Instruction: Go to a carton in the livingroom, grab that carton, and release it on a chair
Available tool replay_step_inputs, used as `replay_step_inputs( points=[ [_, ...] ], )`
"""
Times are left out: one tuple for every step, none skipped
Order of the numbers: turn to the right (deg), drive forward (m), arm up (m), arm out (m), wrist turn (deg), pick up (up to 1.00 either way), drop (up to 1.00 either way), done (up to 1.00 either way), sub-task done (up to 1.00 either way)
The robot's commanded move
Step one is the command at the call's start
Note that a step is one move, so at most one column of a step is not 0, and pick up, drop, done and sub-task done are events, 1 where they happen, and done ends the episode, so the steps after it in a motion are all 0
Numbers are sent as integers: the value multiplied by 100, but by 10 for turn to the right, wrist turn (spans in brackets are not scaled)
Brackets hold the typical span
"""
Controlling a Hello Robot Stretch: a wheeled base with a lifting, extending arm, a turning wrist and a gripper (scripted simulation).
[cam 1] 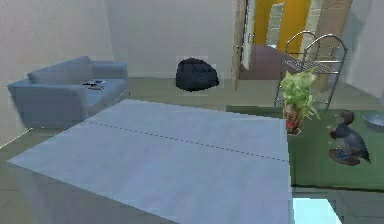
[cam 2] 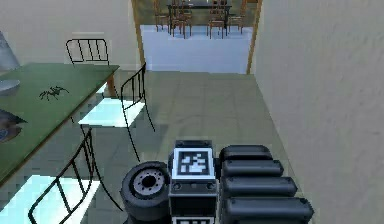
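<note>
A broad pale blue-grey surface [cam 1: 170,150] lies straight ahead across the forward view's lower half; left of it stands a blue sofa [cam 1: 60,95] with a small dark thing [cam 1: 94,84] on its seat, too small to tell whether it is the carton; a black beanbag [cam 1: 197,74] sits against the far wall, and right of it is an open doorway [cam 1: 262,40]; at the forward view's right a green tabletop [cam 1: 320,155] carries a potted plant [cam 1: 298,95], a dark figure [cam 1: 350,140] and a grey bowl [cam 1: 375,120], with an arched wire frame [cam 1: 315,60] behind them. In the arm side view the tabletop bears a small black spider-like shape [cam 2: 52,93]; wire-framed chairs with pale blue seats stand along it: a near chair [cam 2: 55,190], a middle chair [cam 2: 115,110], a far chair [cam 2: 88,50]; the floor [cam 2: 200,110] is grey-green tile; a second doorway [cam 2: 195,45] opens on a dining table [cam 2: 200,10]; the arm [cam 2: 250,185] rises from the bottom edge with a white marker [cam 2: 195,165], and the gripper [cam 2: 148,190] sits left of it; its far end cannot be made out, so I cannot tell whether it holds anything.
</note>
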Motion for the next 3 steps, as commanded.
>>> replay_step_inputs(
  points=[
    [420,0,0,0,0,0,0,0,0],
    [-450,0,0,0,0,0,0,0,0],
    [-450,0,0,0,0,0,0,0,0]
  ],
)
